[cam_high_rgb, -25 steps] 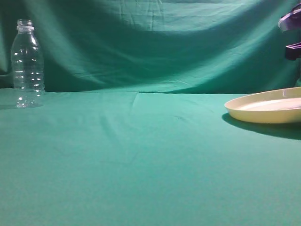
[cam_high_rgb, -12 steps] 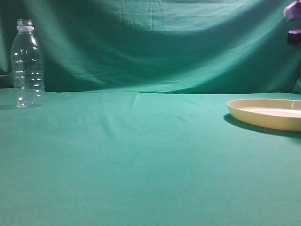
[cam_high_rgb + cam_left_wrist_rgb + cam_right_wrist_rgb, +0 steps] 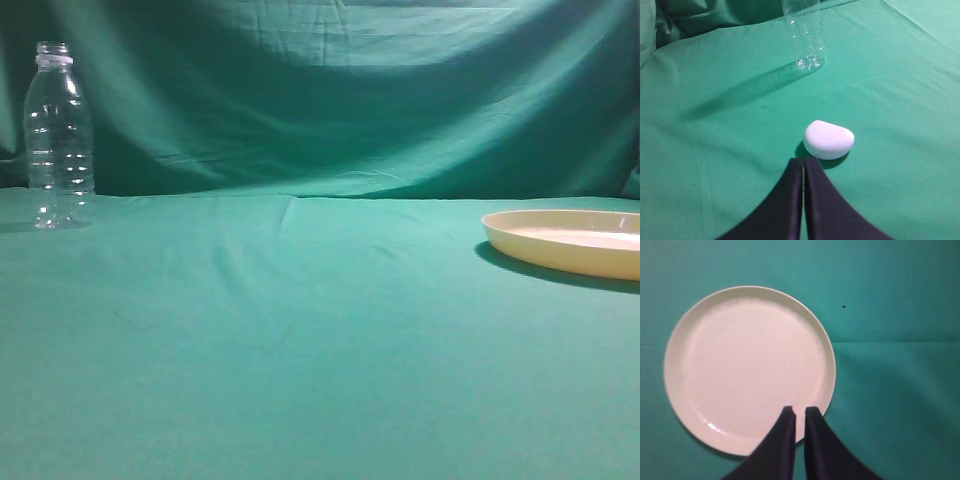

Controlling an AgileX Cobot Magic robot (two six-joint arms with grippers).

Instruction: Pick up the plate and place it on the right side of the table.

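Staged robot test setup, not lived-in room: table (image 3: 300, 330) under wrinkled teal cloth, darker green draped backdrop (image 3: 330, 90) hiding surroundings, few props laid out.

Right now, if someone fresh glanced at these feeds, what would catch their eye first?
Probably the cream-yellow plate, lying flat at the right edge of the teal table, with the right claw above its near rim, holding nothing. Next, the clear bottle standing upright far left by the backdrop, and a small white rounded object just ahead of the shut left claw.
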